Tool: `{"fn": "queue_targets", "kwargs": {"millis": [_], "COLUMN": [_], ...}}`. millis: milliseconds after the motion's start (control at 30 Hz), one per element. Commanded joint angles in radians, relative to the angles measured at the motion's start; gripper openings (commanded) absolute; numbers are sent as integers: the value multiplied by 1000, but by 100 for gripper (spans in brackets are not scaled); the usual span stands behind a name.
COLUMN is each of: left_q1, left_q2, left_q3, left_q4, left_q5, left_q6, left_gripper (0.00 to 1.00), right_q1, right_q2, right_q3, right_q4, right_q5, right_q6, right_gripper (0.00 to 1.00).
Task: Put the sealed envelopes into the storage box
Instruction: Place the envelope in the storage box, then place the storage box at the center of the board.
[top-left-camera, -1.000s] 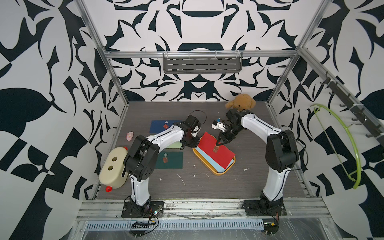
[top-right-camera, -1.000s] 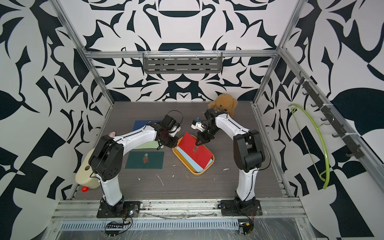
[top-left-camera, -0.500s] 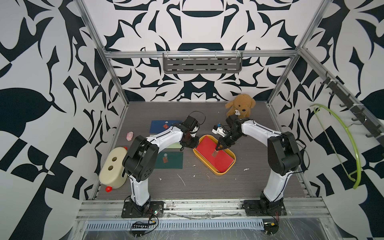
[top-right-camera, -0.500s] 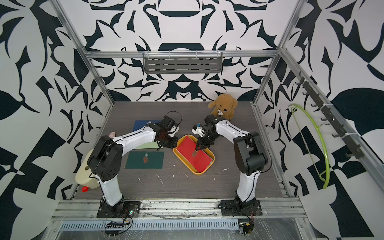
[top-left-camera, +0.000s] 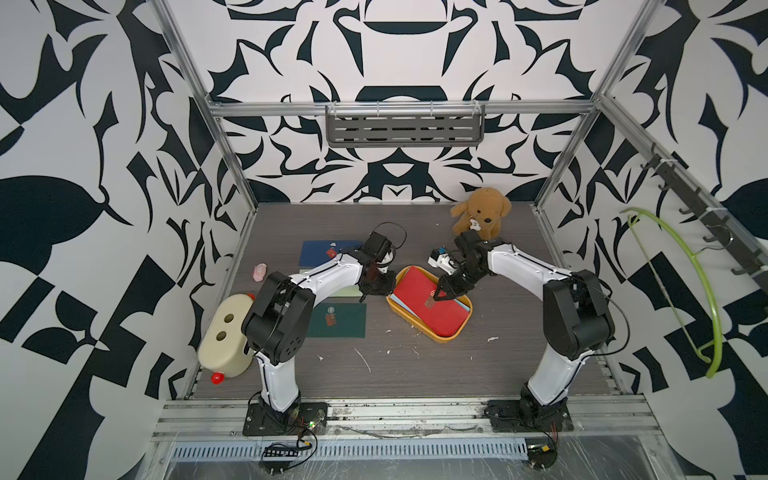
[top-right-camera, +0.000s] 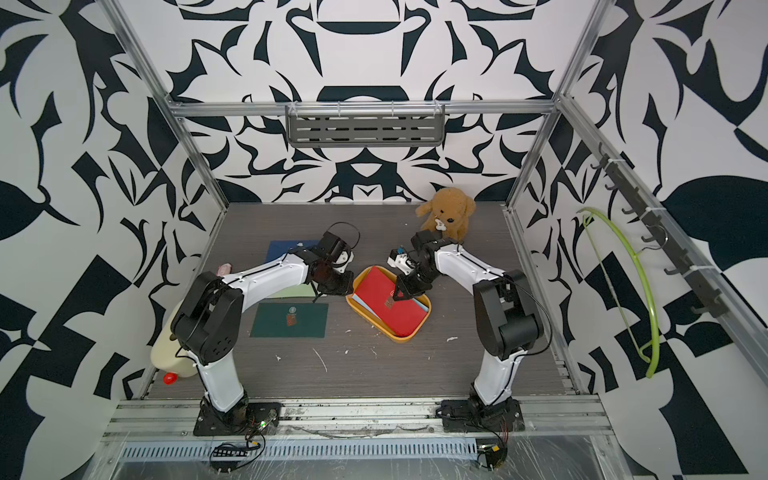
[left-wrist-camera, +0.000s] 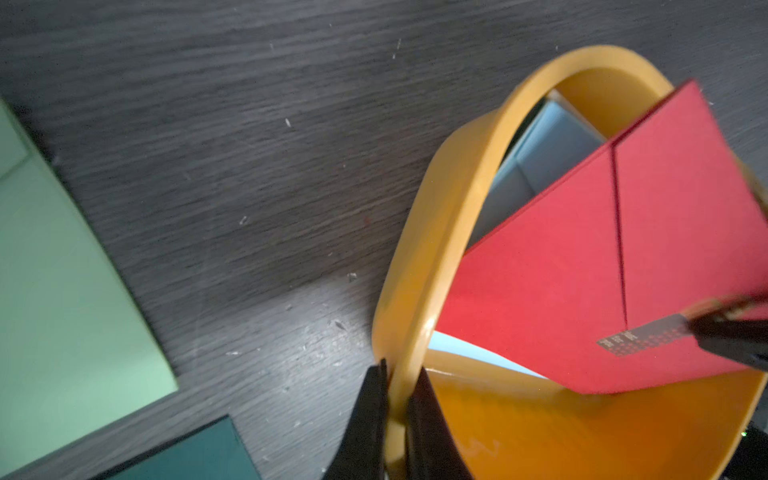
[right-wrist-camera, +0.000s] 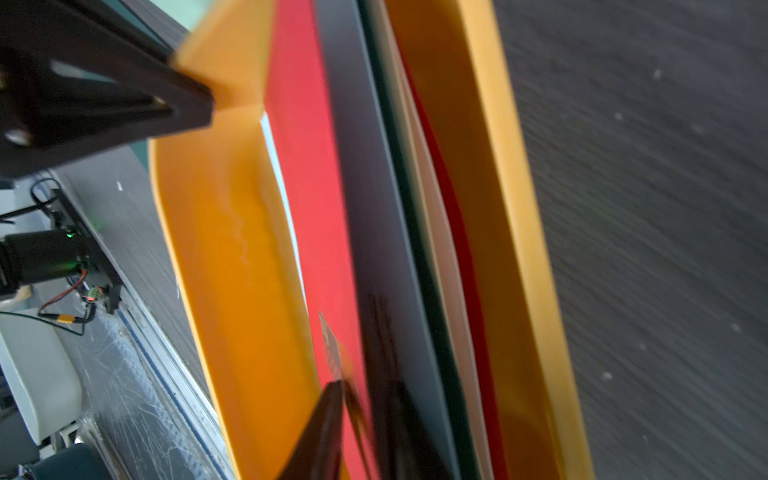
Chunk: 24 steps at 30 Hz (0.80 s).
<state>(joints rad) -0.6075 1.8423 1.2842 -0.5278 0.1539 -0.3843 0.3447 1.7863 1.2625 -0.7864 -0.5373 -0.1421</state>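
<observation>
The red envelope (top-left-camera: 432, 305) had come down since the earlier frame: it had been tipped up on edge over the storage box (top-left-camera: 444, 338), and now it lay almost flat inside, on top of a light blue envelope (left-wrist-camera: 544, 158), with its long axis along the box's long axis. The right gripper (top-left-camera: 435, 296) had come down with it and sat over the middle of the box, its tips at the envelope's sticker seal. The jaws showed only a narrow gap. The blurred wrist view did not show whether they were pinching the seal or had let go. The left gripper (left-wrist-camera: 398, 376) was clamped on the box's rim, at the corner facing the loose envelopes, one jaw inside the wall and one outside.

The remaining envelopes all lay beyond that held corner. These were a dark green envelope (top-left-camera: 338, 320) near the box, a light green envelope (top-right-camera: 291, 293) half under the left arm, and a navy envelope (top-left-camera: 320, 253) farther off. The dark green one lay square to the table's edges. The left arm was nearer to it but was busy steadying the box, so the right gripper would probably have to cross over the box.
</observation>
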Motion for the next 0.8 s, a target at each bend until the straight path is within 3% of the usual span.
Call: {"fn": "queue_targets", "kwargs": {"millis": [0, 233, 433, 500, 533, 567, 767], "left_q1": [12, 12, 12, 12, 11, 12, 11], "left_q2": [-4, 7, 17, 25, 32, 39, 103], "left_q3": [-13, -3, -11, -2, 6, 16, 91], "left_q4": [-1, 2, 48, 70, 74, 77, 75], "left_q5": [-30, -51, -132, -150, -159, -167, -159], "left_q6": [-14, -76, -257, -336, -366, -393, -496], "left_gripper": [7, 7, 7, 7, 7, 7, 15], "right_q1": [2, -1, -6, -15, -21, -24, -41], "right_q2": [-29, -70, -167, -214, -240, -261, -286], "right_q3": [101, 215, 153, 108, 84, 63, 15], "right_q4": [-49, -51, 45, 88, 108, 124, 134], "right_q5": [54, 125, 239, 261, 266, 275, 327], "right_q6": [-2, 59, 212, 278, 303, 323, 374], "right_gripper": [36, 44, 50, 59, 89, 95, 99]}}
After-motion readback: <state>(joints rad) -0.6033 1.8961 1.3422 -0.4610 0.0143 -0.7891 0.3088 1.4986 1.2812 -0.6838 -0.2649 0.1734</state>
